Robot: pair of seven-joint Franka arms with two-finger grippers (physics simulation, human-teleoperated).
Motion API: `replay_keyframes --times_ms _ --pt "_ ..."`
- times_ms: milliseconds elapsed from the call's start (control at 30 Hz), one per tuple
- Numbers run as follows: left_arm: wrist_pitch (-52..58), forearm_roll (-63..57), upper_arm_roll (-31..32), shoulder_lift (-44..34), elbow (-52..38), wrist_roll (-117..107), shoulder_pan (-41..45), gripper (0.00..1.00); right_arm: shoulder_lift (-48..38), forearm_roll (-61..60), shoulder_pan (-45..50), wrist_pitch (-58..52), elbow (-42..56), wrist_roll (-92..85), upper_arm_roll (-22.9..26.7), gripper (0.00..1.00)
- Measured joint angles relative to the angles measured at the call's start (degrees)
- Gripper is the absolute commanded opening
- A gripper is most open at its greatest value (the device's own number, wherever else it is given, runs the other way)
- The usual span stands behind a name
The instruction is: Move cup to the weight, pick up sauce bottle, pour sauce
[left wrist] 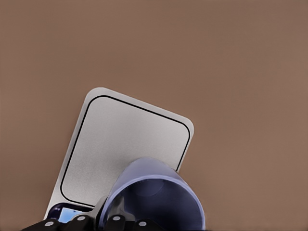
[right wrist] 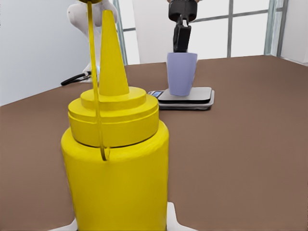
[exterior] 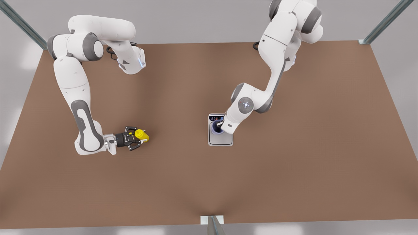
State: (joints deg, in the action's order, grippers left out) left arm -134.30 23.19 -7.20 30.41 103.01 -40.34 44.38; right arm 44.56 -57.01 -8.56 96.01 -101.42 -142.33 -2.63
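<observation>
Table: you have a bare brown table (exterior: 294, 163) with wide open room all round both work spots; metal frame posts (exterior: 19, 23) stand at its far corners, another at the middle of the near edge.
Sauce bottle: the small bright yellow squeeze bottle with a pointed nozzle (exterior: 142, 135) stands upright toward the front view's left side of the table, well apart from the scale.
Right gripper: the right gripper (exterior: 138, 141) lies low at the bottle, its black fingers spread on either side of the body; you cannot tell whether they touch it.
Weight: the flat silver kitchen scale with a grey platform (left wrist: 125, 149) sits near the table's middle, its dark control strip toward the far edge.
Cup: the lavender tapered tumbler (right wrist: 182, 73) is upright on the scale, at the end nearest the control strip.
Left gripper: the left gripper (right wrist: 182, 36) reaches down from above and its fingers pinch the cup's rim.
In the way: nothing lies on the table between bottle and scale.
</observation>
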Motion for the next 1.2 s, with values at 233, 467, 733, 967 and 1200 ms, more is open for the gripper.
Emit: replay_keyframes --times_ms 233,467,733,967,1200 --pt "1.25 -0.09 -0.06 -0.89 -1.14 -0.86 0.11 0.62 -0.50 -1.31 -1.72 -3.91 1.18 2.74 0.08 0.56" --pt "14.02 -0.21 -4.09 -6.41 -4.70 -0.11 0.04 0.62 -9.92 8.98 3.92 1.25 10.03 32.75 0.88 0.57" --pt "36.60 -7.43 0.59 -23.60 -9.19 32.65 -35.59 1.00 -20.23 40.60 26.64 24.83 6.89 84.77 0.96 0.57" --pt "36.75 -17.74 5.44 -15.94 -16.89 33.23 -38.61 1.00 -21.49 76.68 43.11 29.87 8.33 100.88 0.77 0.57" --pt "33.97 -21.11 5.44 -14.88 -21.00 33.39 -38.58 1.00 -12.56 98.54 54.48 16.39 16.98 105.09 0.73 0.57"
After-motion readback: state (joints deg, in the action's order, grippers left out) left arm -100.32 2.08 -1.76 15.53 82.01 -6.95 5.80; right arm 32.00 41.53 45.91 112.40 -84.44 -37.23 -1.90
